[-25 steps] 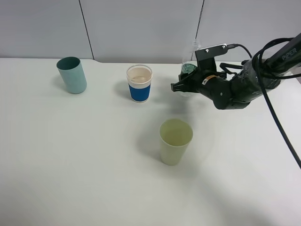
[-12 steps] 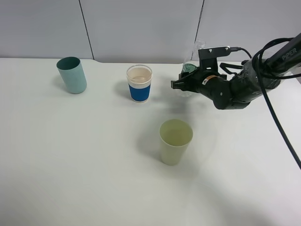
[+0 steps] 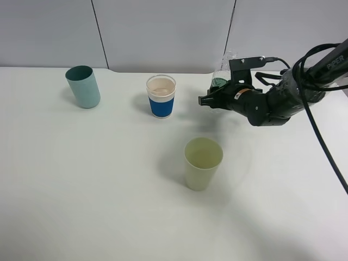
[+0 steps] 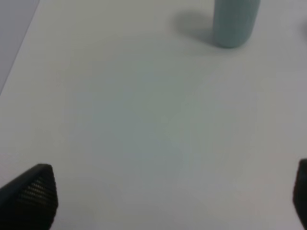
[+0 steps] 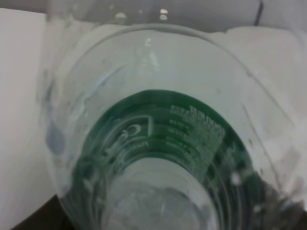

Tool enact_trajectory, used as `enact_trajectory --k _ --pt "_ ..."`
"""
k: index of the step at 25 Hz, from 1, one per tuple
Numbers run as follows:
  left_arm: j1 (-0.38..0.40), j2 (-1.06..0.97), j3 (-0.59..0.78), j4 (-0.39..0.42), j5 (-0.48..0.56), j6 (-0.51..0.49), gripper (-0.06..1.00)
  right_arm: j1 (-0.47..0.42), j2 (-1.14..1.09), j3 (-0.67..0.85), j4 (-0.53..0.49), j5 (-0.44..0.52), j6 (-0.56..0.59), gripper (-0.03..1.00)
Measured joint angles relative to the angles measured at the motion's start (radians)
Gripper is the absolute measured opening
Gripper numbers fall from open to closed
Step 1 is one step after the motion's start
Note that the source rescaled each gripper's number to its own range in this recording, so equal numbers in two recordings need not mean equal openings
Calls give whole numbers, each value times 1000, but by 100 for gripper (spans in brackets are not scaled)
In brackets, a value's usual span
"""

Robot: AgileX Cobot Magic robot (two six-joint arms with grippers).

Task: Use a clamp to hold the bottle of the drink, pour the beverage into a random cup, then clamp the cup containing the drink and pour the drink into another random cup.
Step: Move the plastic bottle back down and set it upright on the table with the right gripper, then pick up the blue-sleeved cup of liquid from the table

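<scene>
On the white table the right gripper hangs just to the right of the blue-sleeved cup, its black fingers pointing towards that cup but not touching it. The jaws are pressed in on the bottle. It leans with its neck tipped up and to the right, towards the back wall, and its green label shows just above the fingers. The spot where the pads meet the plastic is hidden behind the gripper body in the high view, so the hold seems to be low on the bottle. The right wrist view is filled by the bottle: clear ridged plastic, with the green label and its white print curving round it. The yellow-green cup stands upright nearer the front of the table, well apart from the gripper and from the blue-sleeved cup. The teal cup stands far to the left. In the left wrist view the left gripper hangs over bare table with its jaws spread wide and nothing between them. One ribbed fingertip shows at the edge of the picture, and the teal cup stands well ahead of it.
</scene>
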Motion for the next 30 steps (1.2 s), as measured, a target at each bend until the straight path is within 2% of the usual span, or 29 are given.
enact_trajectory --k 8,9,10,13,14,16,20,30 --pt "0 0 0 0 0 0 100 0 0 0 0 -1 -13 0" --pt "0 0 0 0 0 0 100 0 0 0 0 -6 -16 8" --pt "0 0 0 0 0 0 100 0 0 0 0 -17 -17 23" --pt "0 0 0 0 0 0 100 0 0 0 -1 -76 -18 76" --pt "0 0 0 0 0 0 100 0 0 0 -4 -92 -18 86" --pt "0 0 0 0 0 0 100 0 0 0 -12 -123 -18 94" --pt "0 0 0 0 0 0 100 0 -4 0 -20 -137 -18 99" --pt "0 0 0 0 0 0 100 0 -179 2 -71 -105 -18 99"
